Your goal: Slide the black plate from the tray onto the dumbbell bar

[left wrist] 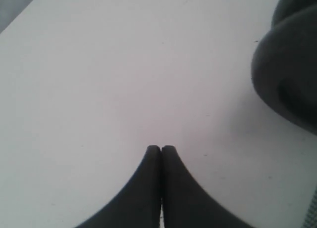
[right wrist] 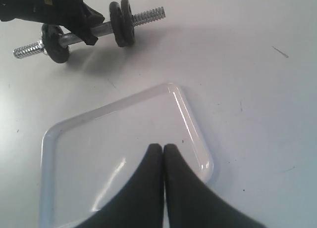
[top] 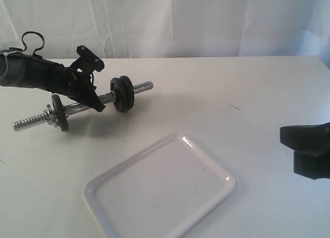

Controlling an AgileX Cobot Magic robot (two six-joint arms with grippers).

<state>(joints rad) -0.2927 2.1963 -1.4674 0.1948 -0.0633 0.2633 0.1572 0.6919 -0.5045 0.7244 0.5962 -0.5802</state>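
The dumbbell bar (top: 82, 109) lies on the white table at the left, its threaded ends bare. The black plate (top: 122, 93) sits upright on the bar towards its right end, also in the right wrist view (right wrist: 121, 22) and as a dark blur in the left wrist view (left wrist: 290, 74). The white tray (top: 160, 191) has nothing in it. My left gripper (top: 99, 107) is shut and empty, its tips just in front of the bar's middle, left of the plate. My right gripper (top: 289, 137) is shut at the right edge; its fingertips (right wrist: 163, 148) point over the tray (right wrist: 188, 119).
A second, thinner black disc (top: 59, 113) sits on the bar near its left end, with a metal collar (top: 49, 115) beside it. White curtains hang behind the table. The left arm (top: 36, 75) reaches in from the far left.
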